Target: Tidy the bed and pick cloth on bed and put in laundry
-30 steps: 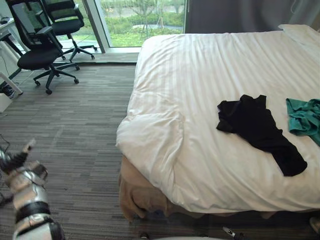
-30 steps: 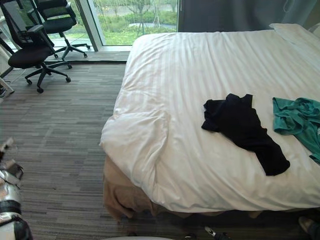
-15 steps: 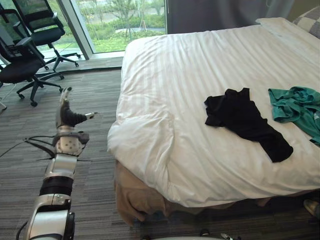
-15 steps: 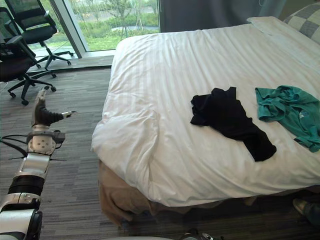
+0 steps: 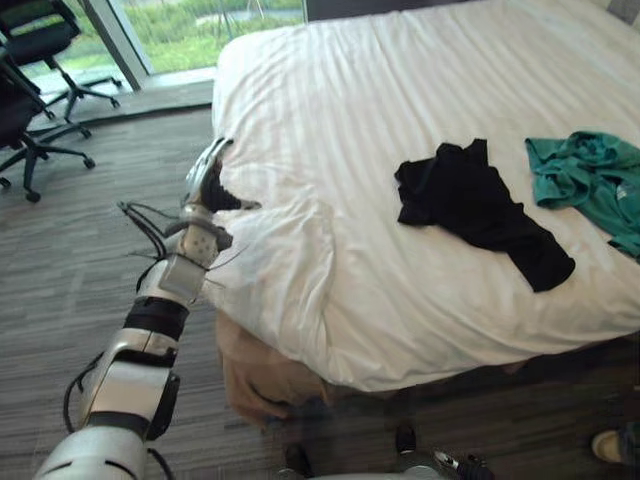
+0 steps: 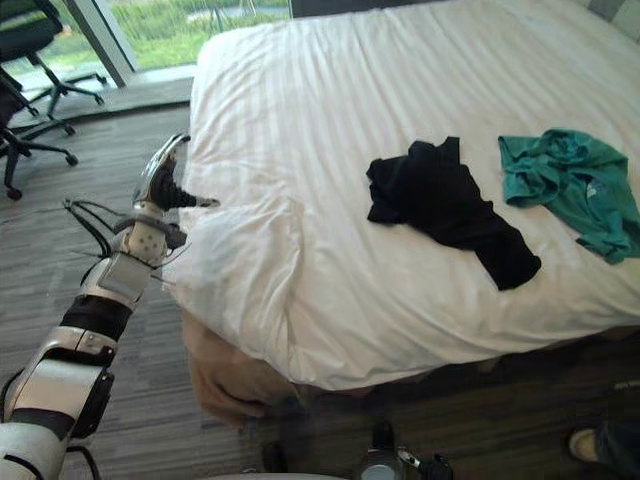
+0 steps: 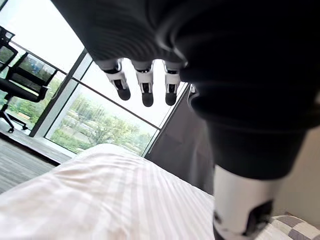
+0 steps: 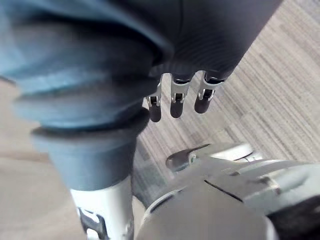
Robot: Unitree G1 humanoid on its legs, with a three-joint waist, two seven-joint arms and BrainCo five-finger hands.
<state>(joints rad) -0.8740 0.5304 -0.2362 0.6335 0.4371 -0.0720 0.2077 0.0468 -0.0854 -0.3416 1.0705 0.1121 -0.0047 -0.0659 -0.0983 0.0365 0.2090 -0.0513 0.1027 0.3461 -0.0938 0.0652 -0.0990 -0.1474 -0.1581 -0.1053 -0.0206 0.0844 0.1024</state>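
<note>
The robot's left hand (image 5: 209,182) hovers at the rumpled corner of the white duvet (image 5: 330,90), centre left of the frame. Its fingers are straight, the thumb is apart, and it holds nothing. A black cloth (image 5: 480,205) lies crumpled on the bed right of centre, with a green cloth (image 5: 590,178) near it at the right edge. The right hand (image 8: 176,96) hangs loose-fingered and empty above the striped carpet (image 5: 80,250). Office chairs (image 5: 40,40) stand upper left.

black cloth (image 5: 470,200) crumpled on white bed (image 5: 400,80); teal cloth (image 5: 580,170) bunched near it
</note>
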